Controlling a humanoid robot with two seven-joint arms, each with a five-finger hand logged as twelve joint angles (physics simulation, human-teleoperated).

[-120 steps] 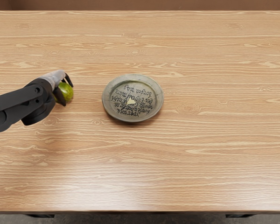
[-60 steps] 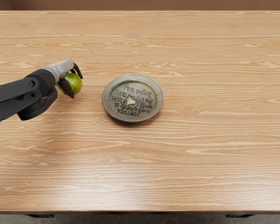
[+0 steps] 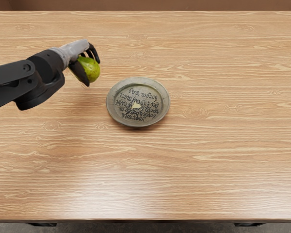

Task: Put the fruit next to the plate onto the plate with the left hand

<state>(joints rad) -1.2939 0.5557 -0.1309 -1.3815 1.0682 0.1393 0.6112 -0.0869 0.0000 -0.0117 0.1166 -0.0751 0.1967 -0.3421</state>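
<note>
1. Gripping the fruit (image 3: 90, 69): the left hand (image 3: 82, 60) has it clamped, with dark fingers (image 3: 93, 52) curled over its top and far side and another dark digit running down its near-left side.
2. Fruit is yellow-green and roundish, with most of its right face exposed past the fingers.
3. Fruit position: up and to the left of the plate (image 3: 111, 99), near its rim but clearly apart from it, and not over the dish. It is clear of the table (image 3: 208, 160).
4. Left arm (image 3: 19, 82): black, enters from the left edge and slants up toward the hand; pale grey wrist section just behind the fingers.
5. Plate: round, grey-green, flat on the wood near the table's middle, with dark script across its face and a small pale patch (image 3: 136, 105) at the centre.
6. Right arm is out of view
</note>
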